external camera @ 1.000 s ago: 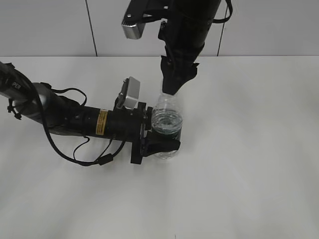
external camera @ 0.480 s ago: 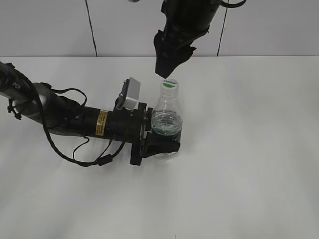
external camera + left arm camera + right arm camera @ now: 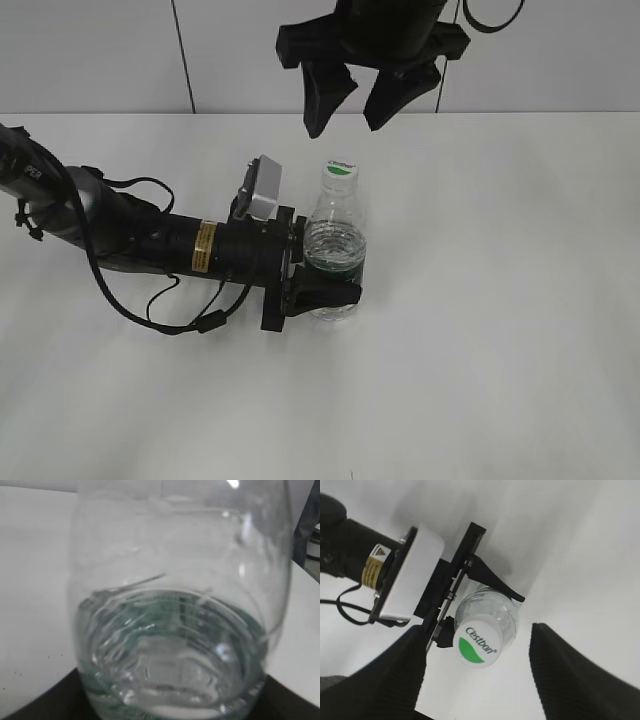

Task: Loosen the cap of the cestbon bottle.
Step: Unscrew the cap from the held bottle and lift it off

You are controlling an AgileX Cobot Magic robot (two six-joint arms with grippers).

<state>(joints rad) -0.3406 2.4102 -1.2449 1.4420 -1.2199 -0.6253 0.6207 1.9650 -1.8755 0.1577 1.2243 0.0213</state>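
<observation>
The cestbon bottle (image 3: 335, 245) stands upright on the white table, clear with a dark green label band. Its white cap (image 3: 341, 168) with a green half-moon mark sits on the neck and also shows in the right wrist view (image 3: 478, 645). My left gripper (image 3: 322, 292) is shut on the bottle's lower body; the left wrist view shows the bottle (image 3: 180, 605) filling the frame. My right gripper (image 3: 355, 108) is open and empty, above the cap and apart from it; in the right wrist view (image 3: 477, 672) its fingers stand either side of the cap.
The left arm (image 3: 150, 240) lies low across the table from the left, with loose black cables (image 3: 190, 320) beside it. A grey wall (image 3: 100, 55) runs along the table's far edge.
My right gripper rose well above the bottle and turned. The bottle and the left arm have not moved.
</observation>
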